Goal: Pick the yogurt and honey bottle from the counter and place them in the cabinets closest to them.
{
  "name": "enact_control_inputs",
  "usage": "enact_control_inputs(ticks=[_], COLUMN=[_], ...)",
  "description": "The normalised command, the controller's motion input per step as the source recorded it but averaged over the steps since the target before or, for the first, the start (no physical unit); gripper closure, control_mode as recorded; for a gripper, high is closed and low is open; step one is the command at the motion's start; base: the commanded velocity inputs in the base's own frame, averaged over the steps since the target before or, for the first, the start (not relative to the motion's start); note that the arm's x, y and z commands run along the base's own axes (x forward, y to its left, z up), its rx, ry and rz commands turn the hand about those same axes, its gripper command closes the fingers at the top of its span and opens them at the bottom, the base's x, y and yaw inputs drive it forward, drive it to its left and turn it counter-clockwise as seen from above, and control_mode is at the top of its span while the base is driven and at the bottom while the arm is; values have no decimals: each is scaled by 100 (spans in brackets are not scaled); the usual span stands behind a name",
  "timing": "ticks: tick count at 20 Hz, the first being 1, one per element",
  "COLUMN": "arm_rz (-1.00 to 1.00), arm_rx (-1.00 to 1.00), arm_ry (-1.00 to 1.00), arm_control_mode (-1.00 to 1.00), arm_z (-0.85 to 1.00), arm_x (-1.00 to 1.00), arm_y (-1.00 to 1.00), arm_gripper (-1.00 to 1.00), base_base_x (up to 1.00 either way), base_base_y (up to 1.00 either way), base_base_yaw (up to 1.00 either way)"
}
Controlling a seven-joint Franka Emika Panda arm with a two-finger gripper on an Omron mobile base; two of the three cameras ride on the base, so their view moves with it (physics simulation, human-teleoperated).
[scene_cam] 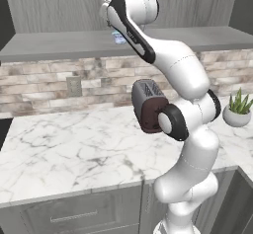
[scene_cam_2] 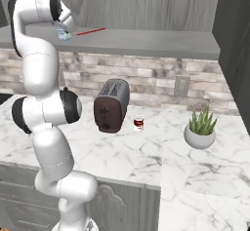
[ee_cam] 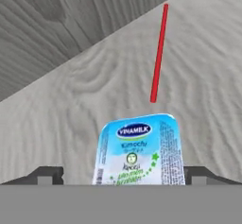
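Small pale-blue-and-white yogurt cup [ee_cam: 139,150] sits on the grey wood-grain cabinet shelf [ee_cam: 203,67], between the tips of the tool [ee_cam: 124,175], spread wide, not pinching. Thin red stick [ee_cam: 159,53] lies beyond.

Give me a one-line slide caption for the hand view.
Open end effector straddling the yogurt, which sits on the grey cabinet shelf near a thin red stick.

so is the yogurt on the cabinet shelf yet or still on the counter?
On the shelf. The yogurt sits on the grey cabinet shelf base, between the open end effector tips.
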Motion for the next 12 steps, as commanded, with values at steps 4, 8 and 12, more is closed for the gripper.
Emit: enact_control_inputs(ticks=[4,8,12], arm_rz=[9,12,10], arm_rx=[-4,-5,-4], arm_ry=[3,1,0], arm_control_mode=[-100,-100,-100], arm_z=[0,0,-9], arm_x=[-73,-100,-100], arm_y=[23,15,8], arm_gripper=[-100,-100,-100], base_base_x=[0,0,0], base_base_y=[0,0,0], base_base_yaw=[0,0,0])
